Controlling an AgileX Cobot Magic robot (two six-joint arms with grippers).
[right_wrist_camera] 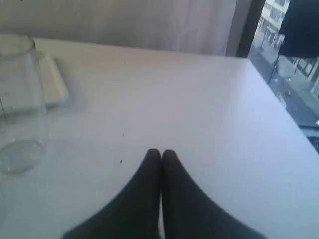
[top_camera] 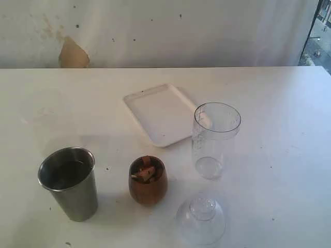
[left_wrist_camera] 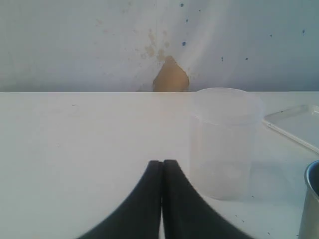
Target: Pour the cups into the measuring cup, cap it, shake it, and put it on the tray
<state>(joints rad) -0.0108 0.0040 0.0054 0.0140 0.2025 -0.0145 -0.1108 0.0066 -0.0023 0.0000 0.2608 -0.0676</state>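
Note:
The steel tumbler [top_camera: 70,182] stands at the front left of the white table, and its rim also shows in the left wrist view [left_wrist_camera: 311,199]. Right of it sits the brown wooden cup [top_camera: 148,179], holding pale and brown pieces. The clear measuring cup [top_camera: 214,139] stands upright and uncapped beside the white tray [top_camera: 160,113]. The dome cap [top_camera: 200,219] rests on the table in front of the measuring cup. My left gripper [left_wrist_camera: 162,162] is shut and empty. My right gripper [right_wrist_camera: 161,152] is shut and empty, with the measuring cup [right_wrist_camera: 17,104] off to one side. Neither gripper shows in the exterior view.
A wide translucent tub [left_wrist_camera: 224,144] stands just beyond my left gripper, with the tray's corner [left_wrist_camera: 299,124] behind it. A white curtain with a brown patch [top_camera: 72,54] hangs behind the table. The table's right edge [right_wrist_camera: 294,129] runs along a window.

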